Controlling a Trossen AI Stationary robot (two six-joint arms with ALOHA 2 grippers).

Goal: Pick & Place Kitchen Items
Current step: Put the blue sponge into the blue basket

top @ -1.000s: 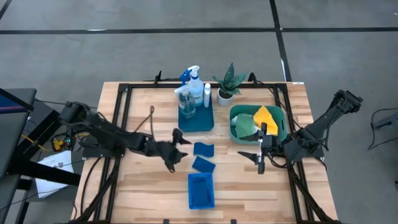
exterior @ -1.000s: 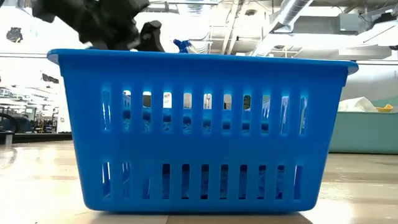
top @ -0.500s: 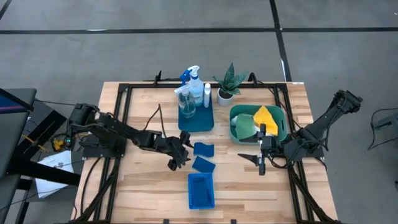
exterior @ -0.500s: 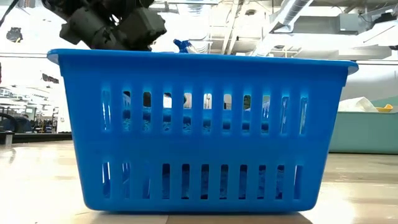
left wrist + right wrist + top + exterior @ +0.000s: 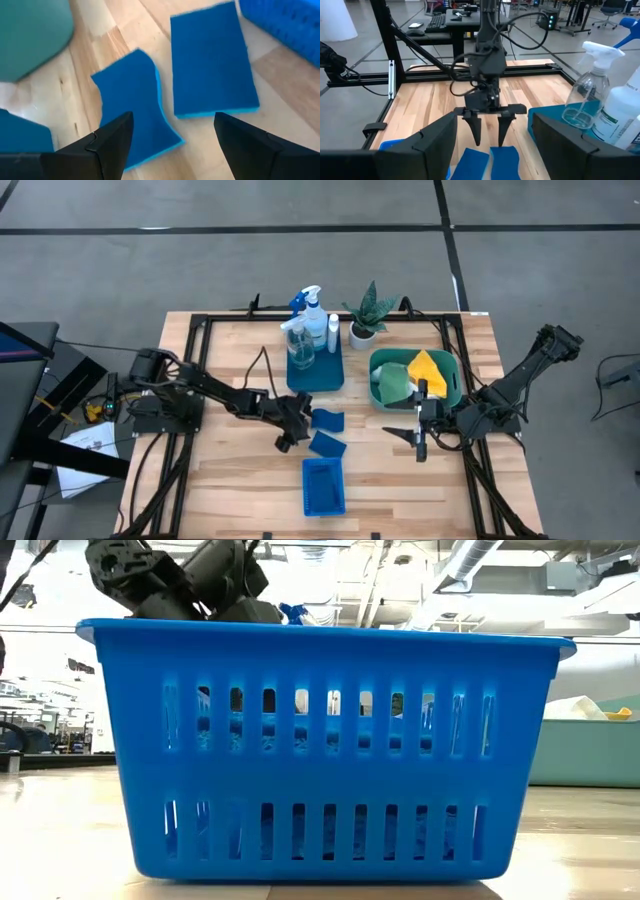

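Two blue sponges lie flat on the wooden table, the farther one [image 5: 327,420] [image 5: 135,112] and the nearer one [image 5: 327,444] [image 5: 212,62]. My left gripper [image 5: 298,425] [image 5: 172,145] hovers open just left of them, slanting down, its fingers apart and touching nothing; it also shows in the right wrist view [image 5: 489,131]. My right gripper [image 5: 416,425] waits open in the air right of centre, beside the teal tub [image 5: 452,385]. In the tub lie a green cloth [image 5: 392,383] and a yellow cloth [image 5: 430,367]. A spray bottle [image 5: 310,305] and other bottles stand on a blue tray [image 5: 318,375].
A blue slotted basket [image 5: 323,486] [image 5: 325,750] stands near the table's front edge, just near-side of the sponges. A small potted plant [image 5: 365,320] stands at the back, right of the bottles. Bare wood lies to the left of the sponges.
My left gripper has moved toward the table's right edge and down toward the two sponges, tipping further downward and rolling as it went; its fingers have stayed open. The sponges have kept their places.
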